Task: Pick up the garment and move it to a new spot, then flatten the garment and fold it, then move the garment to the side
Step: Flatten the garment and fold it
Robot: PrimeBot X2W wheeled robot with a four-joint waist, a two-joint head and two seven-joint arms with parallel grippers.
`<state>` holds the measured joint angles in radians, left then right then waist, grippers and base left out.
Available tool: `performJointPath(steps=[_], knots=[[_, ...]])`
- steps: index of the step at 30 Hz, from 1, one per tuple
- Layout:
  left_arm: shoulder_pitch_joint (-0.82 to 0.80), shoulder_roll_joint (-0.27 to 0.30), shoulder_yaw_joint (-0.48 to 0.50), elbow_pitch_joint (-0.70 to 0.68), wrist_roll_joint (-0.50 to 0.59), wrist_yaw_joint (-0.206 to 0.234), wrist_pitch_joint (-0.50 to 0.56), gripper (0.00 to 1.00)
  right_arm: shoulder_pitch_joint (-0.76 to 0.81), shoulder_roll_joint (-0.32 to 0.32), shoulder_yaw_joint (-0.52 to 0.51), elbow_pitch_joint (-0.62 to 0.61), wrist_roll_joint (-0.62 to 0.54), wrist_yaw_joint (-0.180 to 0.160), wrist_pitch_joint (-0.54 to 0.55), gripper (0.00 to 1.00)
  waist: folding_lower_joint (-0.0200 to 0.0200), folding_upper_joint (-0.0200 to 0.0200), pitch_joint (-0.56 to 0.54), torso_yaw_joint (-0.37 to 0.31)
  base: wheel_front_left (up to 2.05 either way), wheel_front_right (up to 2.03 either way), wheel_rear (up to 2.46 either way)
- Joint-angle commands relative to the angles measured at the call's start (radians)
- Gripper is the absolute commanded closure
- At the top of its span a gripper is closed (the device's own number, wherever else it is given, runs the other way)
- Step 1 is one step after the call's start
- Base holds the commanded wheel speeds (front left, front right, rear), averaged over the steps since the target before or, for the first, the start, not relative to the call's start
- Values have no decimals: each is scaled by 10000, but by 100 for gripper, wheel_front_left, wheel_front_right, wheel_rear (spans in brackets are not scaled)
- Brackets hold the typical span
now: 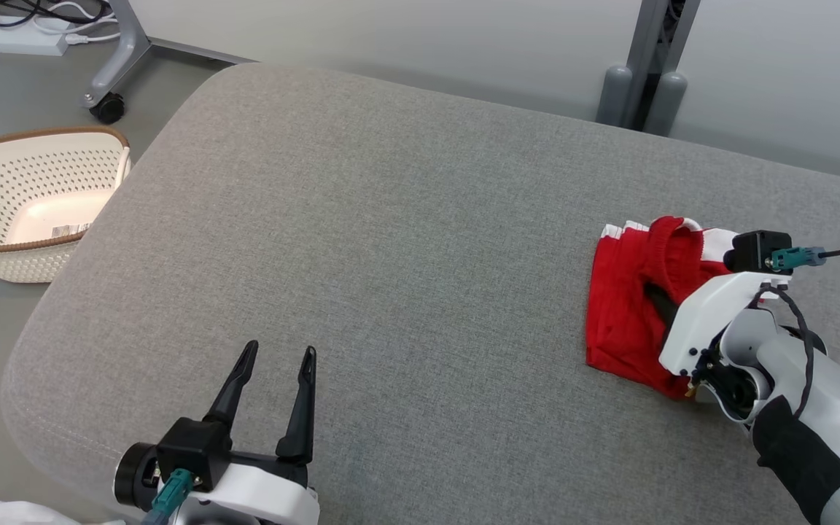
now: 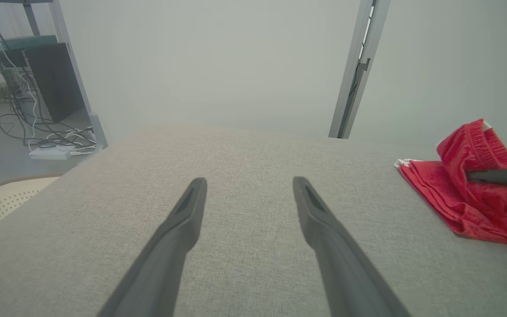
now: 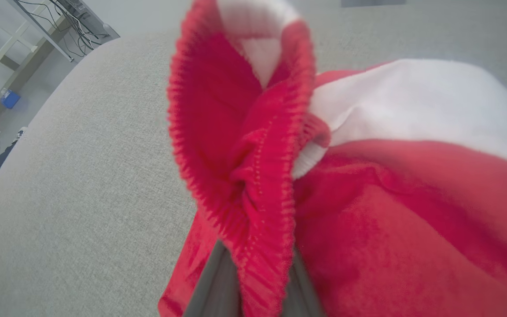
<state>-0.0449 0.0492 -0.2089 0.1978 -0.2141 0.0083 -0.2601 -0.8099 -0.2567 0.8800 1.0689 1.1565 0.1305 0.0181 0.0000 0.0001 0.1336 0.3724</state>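
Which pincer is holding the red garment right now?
The right pincer, shut on the red garment at its ribbed edge; the left pincer stands open, apart from it, over the cushion.

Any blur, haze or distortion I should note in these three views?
Head view: evenly lit and sharp, no glare on the garment. Left wrist view: milky haze over the far wall. Right wrist view: the garment sits too close, its waistband soft and blurred; the cushion edge bows from the wide lens.

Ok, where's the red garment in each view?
Head view: garment, right of middle.
Left wrist view: right edge, bunched up.
Right wrist view: centre and right, close up.
Shared landmark: the grey cushion under it.
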Motion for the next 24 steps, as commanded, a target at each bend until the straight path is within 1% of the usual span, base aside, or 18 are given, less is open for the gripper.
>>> performJointPath(steps=[1,3,4,5,6,9,16,24], knots=[[-126,32,0,-27,-56,27,-39,0,23,-32,29,100,102,6,-17,100,0,-1,41,45,0,0,0],[-155,34,-46,-44,-77,62,-39,0,-30,29,70,270,153,6,-72,100,0,-1,83,83,0,0,0],[-163,35,-64,-50,-90,77,-38,0,-76,37,95,371,144,6,-139,73,0,-1,103,99,0,0,0],[-174,35,-76,-49,-105,82,-38,0,-122,51,126,439,123,6,-213,31,0,-1,119,112,0,0,0],[-188,32,-88,-50,-123,93,-39,0,-143,94,143,516,150,6,-239,0,0,-1,131,121,0,0,0],[-187,35,-91,-19,-143,118,-38,0,-202,227,235,577,205,6,-311,0,0,-1,106,115,0,0,0],[-58,34,-58,64,-92,90,-39,0,-162,480,483,292,326,6,-502,0,0,-1,-209,-26,0,0,0],[218,35,89,108,79,15,-39,0,-169,872,903,-229,411,6,-730,0,0,-1,-950,-513,0,0,0]])
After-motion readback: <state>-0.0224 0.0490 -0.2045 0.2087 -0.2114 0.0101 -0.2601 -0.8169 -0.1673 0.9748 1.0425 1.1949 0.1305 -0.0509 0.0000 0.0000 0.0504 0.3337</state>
